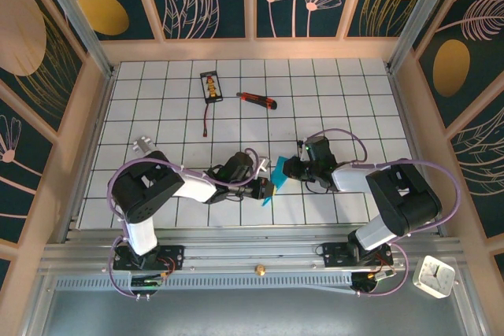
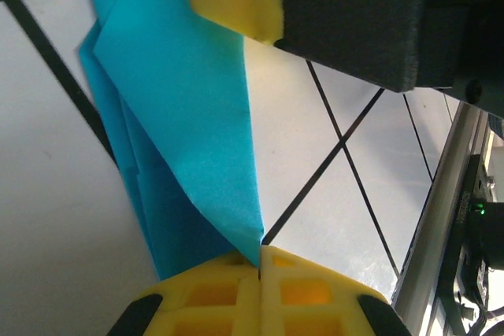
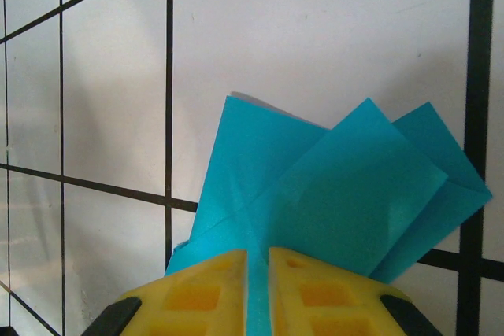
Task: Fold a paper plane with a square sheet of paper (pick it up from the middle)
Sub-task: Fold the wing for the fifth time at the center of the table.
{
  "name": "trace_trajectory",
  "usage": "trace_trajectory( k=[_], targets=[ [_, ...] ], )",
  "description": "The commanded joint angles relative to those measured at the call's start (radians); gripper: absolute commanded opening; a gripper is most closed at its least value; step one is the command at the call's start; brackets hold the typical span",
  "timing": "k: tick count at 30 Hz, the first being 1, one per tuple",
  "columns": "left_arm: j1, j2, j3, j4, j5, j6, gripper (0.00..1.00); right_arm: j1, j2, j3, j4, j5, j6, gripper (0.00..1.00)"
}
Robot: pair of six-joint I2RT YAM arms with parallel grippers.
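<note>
Right hand [image 3: 257, 261] rests parted fingers on the folded blue paper [image 3: 339, 194], which fans out ahead; left hand [image 2: 260, 257] seemingly pinches its corner.

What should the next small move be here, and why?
Probably lower the paper flat onto the table. The left gripper pinches it and the right gripper's fingers rest parted on it, and its layered flaps fan out loose, so the creases seem to need pressing before another fold.
</note>
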Motion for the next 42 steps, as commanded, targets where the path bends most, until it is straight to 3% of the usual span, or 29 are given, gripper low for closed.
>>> trace_trajectory(
  k=[1, 15, 32, 42],
  targets=[
    [0.006, 0.016, -0.032, 0.049, 0.031, -0.059, 0.01, -0.010, 0.015, -0.038, -0.111, 0.051, -0.013, 0.17],
    [0.025, 0.079, -0.078, 0.079, 0.050, -0.215, 0.00, -0.013, -0.014, -0.018, -0.117, 0.033, -0.025, 0.18],
    [0.027, 0.092, -0.084, 0.037, 0.062, -0.235, 0.00, -0.014, -0.186, -0.039, -0.073, -0.068, -0.020, 0.21],
    [0.028, 0.108, -0.075, 0.013, 0.066, -0.244, 0.00, 0.113, -0.141, -0.084, 0.074, -0.101, 0.072, 0.18]
  ],
)
